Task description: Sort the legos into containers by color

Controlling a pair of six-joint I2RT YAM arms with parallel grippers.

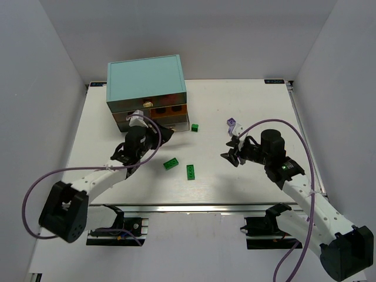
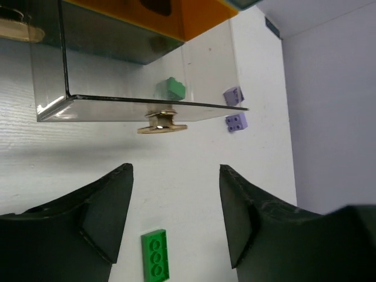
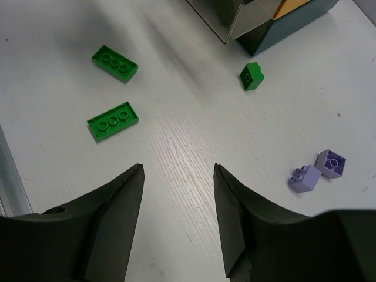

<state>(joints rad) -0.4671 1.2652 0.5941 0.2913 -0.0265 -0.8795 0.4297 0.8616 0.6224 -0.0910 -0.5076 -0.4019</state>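
Now both the left gripper (image 2: 176, 170) and the right gripper (image 3: 177, 170) stand open and empty, probably to pick, since green legos (image 3: 113, 121) and lavender legos (image 3: 305, 178) lie loose before the teal cabinet (image 1: 145, 82), its drawer (image 2: 106, 64) pulled out.

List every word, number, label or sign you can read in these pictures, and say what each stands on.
No text can be read in any view.
Small dark strip at the far right edge of the table: perhaps a label, too small to read.
Teal cabinet and bricks: no lettering shows.
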